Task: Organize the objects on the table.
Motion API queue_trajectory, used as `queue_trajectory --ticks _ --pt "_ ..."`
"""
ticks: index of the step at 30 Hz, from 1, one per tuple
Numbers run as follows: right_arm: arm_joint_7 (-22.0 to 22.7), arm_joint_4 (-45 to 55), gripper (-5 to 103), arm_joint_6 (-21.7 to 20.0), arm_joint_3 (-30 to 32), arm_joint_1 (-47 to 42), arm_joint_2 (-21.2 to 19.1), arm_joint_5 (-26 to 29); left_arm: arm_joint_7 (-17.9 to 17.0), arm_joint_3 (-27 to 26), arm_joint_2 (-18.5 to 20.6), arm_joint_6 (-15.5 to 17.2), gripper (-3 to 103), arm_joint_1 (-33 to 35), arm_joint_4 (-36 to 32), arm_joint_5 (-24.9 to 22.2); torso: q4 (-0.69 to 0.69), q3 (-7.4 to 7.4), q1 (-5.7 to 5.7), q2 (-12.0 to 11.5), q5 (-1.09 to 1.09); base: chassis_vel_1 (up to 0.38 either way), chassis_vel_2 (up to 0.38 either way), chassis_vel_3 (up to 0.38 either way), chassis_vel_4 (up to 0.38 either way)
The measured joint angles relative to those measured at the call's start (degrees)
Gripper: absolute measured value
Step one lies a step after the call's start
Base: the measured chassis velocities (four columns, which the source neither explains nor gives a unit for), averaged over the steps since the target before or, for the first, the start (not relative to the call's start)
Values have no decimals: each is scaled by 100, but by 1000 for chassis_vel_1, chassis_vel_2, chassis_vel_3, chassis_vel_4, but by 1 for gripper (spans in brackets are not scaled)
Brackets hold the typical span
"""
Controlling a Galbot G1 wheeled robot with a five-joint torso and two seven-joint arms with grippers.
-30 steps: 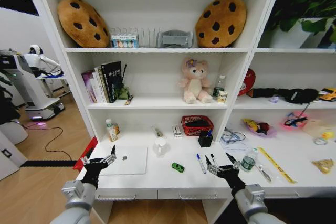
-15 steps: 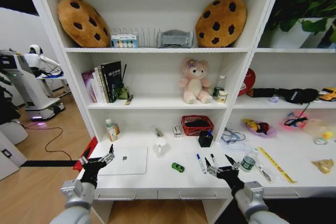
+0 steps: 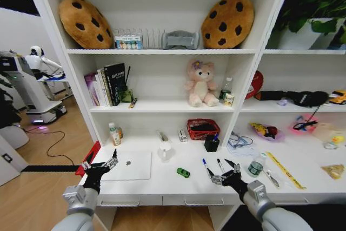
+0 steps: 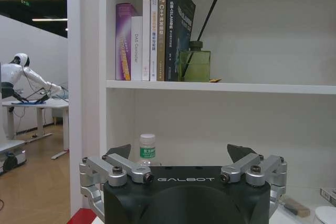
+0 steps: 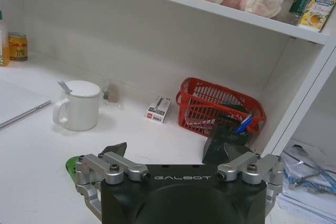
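in the head view our left gripper (image 3: 100, 165) hovers at about 8 o'clock, over the left front edge of the table (image 3: 162, 183), its fingers spread wide and holding nothing. just past it, toward 3 o'clock from the fingertips, lies the silver laptop (image 3: 128, 166), closed and flat. our right gripper (image 3: 225, 173) sits at about 5 o'clock near the front edge, fingers also wide and empty, right beside the two pens (image 3: 207, 168) that lie at its 11 o'clock. the tiny green toy car (image 3: 183, 172) rests between the laptop and the pens. the white mug (image 3: 165, 150) stands behind the car, at its 11 o'clock. the clear plastic bottle stands at 2 o'clock from our right gripper, with the yellow ruler (image 3: 284, 170) lying slantwise farther right. in the right wrist view we see the mug (image 5: 80, 105) again, and a red basket (image 5: 220, 110) against the back wall.
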Motion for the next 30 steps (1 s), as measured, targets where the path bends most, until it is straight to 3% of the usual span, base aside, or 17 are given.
queue_trajectory --ticks 11,20,22,25,30 --pt "32 93 100 -49 80 18 8 10 1 0 3 5 100 -1 3 -2 2 0 0 0 0 -26 -51 38 58" --pt "30 92 100 -48 70 47 3 27 5 2 3 5 100 -1 3 -2 2 0 0 0 3 -164 -225 180 226" --pt "46 65 100 -22 46 68 2 44 5 2 3 5 100 -1 4 -3 1 0 0 0 -5 -237 -261 242 266" --pt "97 -31 100 71 10 108 -18 66 6 2 3 5 100 -1 4 -3 1 0 0 0 4 -215 -238 213 247" --pt "81 -327 100 50 -33 313 -320 529 9 2 3 5 100 -1 3 -3 0 -1 0 0 4 -54 -138 123 100"
